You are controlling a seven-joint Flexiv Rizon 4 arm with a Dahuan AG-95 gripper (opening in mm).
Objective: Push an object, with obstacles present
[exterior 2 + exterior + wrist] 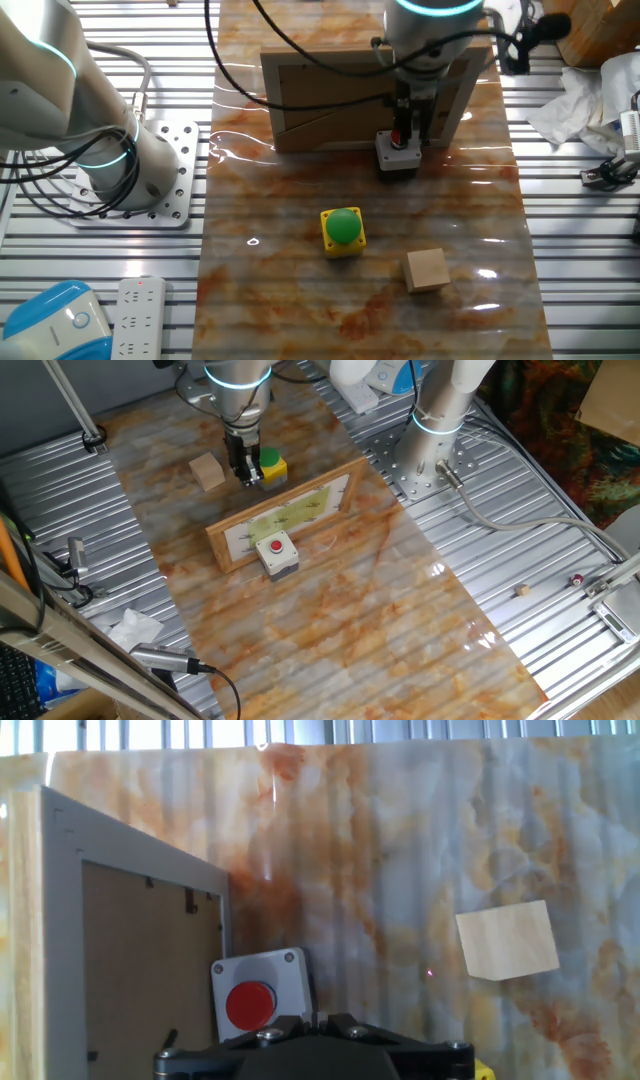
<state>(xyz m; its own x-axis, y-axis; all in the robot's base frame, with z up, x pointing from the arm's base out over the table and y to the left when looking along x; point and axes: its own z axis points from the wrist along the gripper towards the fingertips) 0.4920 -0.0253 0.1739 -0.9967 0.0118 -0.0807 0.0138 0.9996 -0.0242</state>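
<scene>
I have the pincer point(246, 472) hanging above the counter point(380, 610), and from the first fixed view its fingers look pressed together with nothing between them. I take it the push has not begun: the arm is at the approach stage.

The wooden cube point(207, 471) sits flat on the counter, apart from the pincer and free of contact. I use this cube as my landmark. The yellow box with green button point(343, 230) stands near it, with a clear gap between them. The grey box with red button point(277, 553) lies farther from the cube, right against the wooden-framed panel point(285, 515), which stands propped on its long edge.

Next I judge I must lower the fingertips to counter level beside the cube, on the face opposite my intended travel, and choose a line that passes clear of the yellow box.
</scene>
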